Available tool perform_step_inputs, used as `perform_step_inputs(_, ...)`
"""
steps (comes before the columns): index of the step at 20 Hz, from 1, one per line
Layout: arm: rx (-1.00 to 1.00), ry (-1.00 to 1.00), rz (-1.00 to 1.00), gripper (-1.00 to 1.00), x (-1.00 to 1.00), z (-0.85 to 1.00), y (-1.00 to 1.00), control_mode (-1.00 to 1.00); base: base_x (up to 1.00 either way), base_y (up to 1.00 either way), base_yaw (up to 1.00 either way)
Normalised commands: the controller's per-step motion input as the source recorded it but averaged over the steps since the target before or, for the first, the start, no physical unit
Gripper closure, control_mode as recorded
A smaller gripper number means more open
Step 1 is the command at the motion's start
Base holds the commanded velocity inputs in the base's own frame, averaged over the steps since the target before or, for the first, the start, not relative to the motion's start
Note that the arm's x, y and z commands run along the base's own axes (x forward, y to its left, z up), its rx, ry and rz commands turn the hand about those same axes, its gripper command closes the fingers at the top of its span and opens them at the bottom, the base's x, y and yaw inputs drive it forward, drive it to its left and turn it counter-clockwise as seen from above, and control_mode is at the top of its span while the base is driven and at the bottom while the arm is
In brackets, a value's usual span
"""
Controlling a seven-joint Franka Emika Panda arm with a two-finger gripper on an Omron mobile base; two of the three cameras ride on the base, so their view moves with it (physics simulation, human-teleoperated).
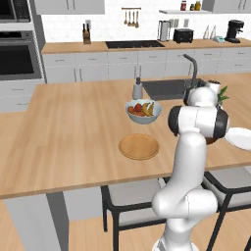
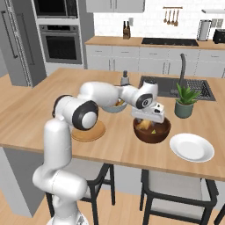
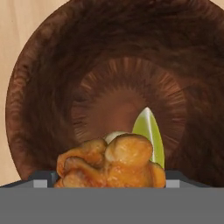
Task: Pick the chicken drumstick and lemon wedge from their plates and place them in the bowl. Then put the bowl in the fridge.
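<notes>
Brown bowl (image 2: pixel 152 130) on the worktop (image 2: pixel 123 149) holds the drumstick (image 3: pixel 111 162) and lemon wedge (image 3: pixel 149 133).
Tool (image 2: pixel 148 117) hangs just above, jaws wide, holding nothing. Wooden bowl looks stiff and a bit heavy; its rim seems best to grab.

A pale fruit bowl (image 1: pixel 143 112) sits near the sink (image 1: pixel 166 88), beside a soap dispenser

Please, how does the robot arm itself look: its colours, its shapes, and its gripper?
The arm is glossy white, built of thick rounded segments with dark, nearly black round joints. The gripper is a boxy white hand with small dark finger tips. No cables are visible.
</notes>
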Motion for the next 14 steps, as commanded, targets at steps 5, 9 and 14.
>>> perform_step_inputs(5, 0.0, -0.06, -0.05, 1.0, 0.05, -0.16, -0.01, -1.0, 0.0, 0.0, 0.0)
perform_step_inputs(9, 0.0, 0.0, -0.04, 1.0, 0.37, -0.11, -0.02, -1.0, 0.0, 0.0, 0.0)
perform_step_inputs(14, 0.0, 0.02, 0.0, -1.0, 0.53, -0.1, -0.06, -1.0, 0.0, 0.0, 0.0)
